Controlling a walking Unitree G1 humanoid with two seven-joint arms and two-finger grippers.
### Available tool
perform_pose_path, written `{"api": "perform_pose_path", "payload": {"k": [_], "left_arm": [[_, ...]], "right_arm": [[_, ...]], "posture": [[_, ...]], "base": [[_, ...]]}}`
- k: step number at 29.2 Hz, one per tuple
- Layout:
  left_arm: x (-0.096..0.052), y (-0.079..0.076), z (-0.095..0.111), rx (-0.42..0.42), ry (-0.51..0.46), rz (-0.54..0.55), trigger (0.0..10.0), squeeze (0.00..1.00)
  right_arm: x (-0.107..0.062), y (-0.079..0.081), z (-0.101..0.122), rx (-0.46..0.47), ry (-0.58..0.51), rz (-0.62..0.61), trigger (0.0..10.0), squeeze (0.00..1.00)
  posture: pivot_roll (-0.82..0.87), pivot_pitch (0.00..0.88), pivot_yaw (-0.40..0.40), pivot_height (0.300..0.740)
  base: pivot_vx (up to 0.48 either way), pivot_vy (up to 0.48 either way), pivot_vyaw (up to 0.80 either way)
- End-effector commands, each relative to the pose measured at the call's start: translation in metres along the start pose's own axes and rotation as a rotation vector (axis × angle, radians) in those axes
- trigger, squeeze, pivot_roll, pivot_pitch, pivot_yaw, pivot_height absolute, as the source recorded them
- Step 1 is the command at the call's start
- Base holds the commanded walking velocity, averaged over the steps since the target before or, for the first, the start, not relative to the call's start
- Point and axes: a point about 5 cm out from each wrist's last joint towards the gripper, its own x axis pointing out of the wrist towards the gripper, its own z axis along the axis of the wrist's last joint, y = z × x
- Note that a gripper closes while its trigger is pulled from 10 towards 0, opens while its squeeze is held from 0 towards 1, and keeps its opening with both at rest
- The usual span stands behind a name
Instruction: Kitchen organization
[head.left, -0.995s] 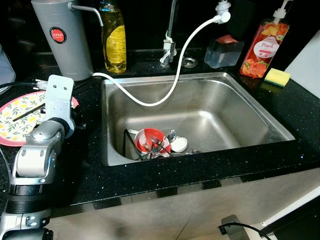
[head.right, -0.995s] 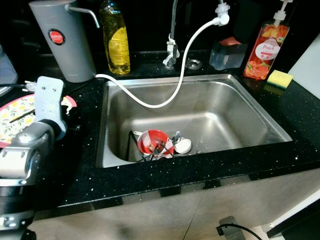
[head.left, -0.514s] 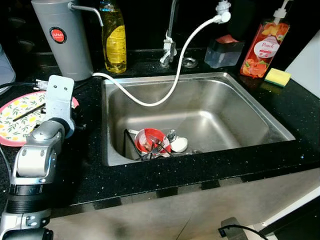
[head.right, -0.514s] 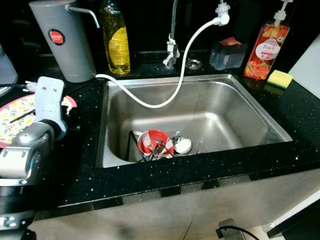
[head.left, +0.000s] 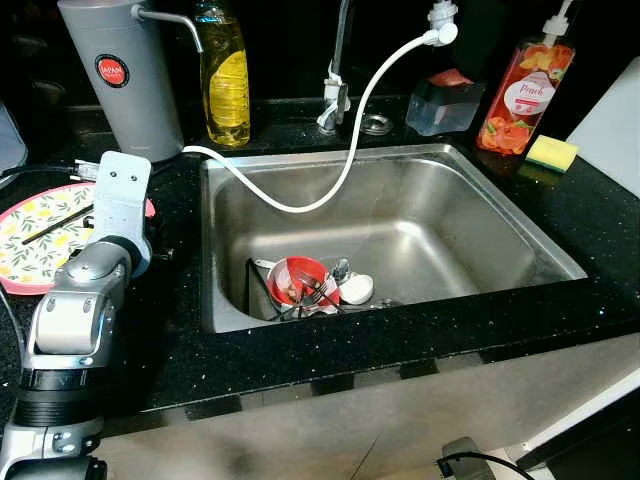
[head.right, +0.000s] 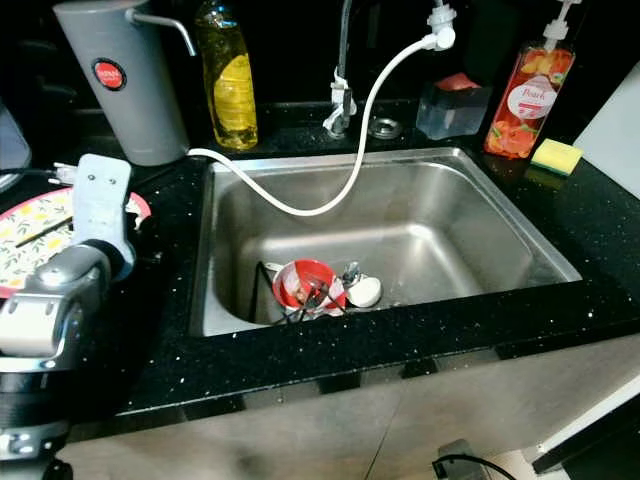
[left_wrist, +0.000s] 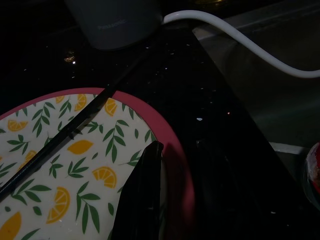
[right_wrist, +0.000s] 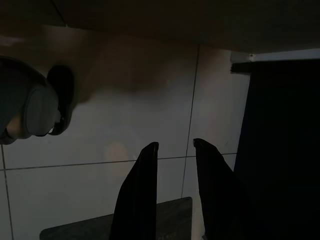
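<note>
- Plate (left_wrist: 75, 165) w/ lemon print, left edge of frame; chopstick (left_wrist: 60, 140) runs diagonally across it.
- Left gripper (left_wrist: 145, 190) over plate's rim, nearer arm; fingers look parted, empty.
- Right gripper (right_wrist: 172, 195) hangs idle, fingers parted.

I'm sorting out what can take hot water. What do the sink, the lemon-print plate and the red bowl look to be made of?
The sink looks like brushed stainless steel: grey, with soft reflections. The plate seems matte melamine or plastic, judging by its printed pattern and pink rim, though ceramic is possible. The red bowl looks glossy, plastic or glazed; I can't tell which.

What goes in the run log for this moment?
left gripper: over lemon plate | right gripper: idle, open, above floor | sink: red bowl, cutlery
</note>
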Motion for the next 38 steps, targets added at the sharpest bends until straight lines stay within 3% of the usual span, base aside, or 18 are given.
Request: {"api": "perform_pose_path", "payload": {"k": [1,23,38], "left_arm": [[-0.001,0.002,-0.002,0.027,0.018,0.012,10.0,0.0],[0.001,-0.003,-0.002,0.016,0.022,0.001,10.0,0.0],[0.001,-0.002,-0.003,0.024,0.026,0.002,10.0,0.0]], "right_arm": [[0.0,-0.002,0.0,-0.012,0.0,0.0,10.0,0.0],[0.0,0.004,0.0,-0.06,0.003,0.037,10.0,0.0],[-0.002,0.018,-0.012,-0.105,0.078,0.135,10.0,0.0]], "posture": [[0.08,0.0,-0.034,0.74],[0.07,0.0,-0.037,0.74],[0.08,0.0,-0.038,0.74]], "base": [[0.0,0.0,0.0],[0.0,0.0,0.0],[0.0,0.0,0.0]]}}
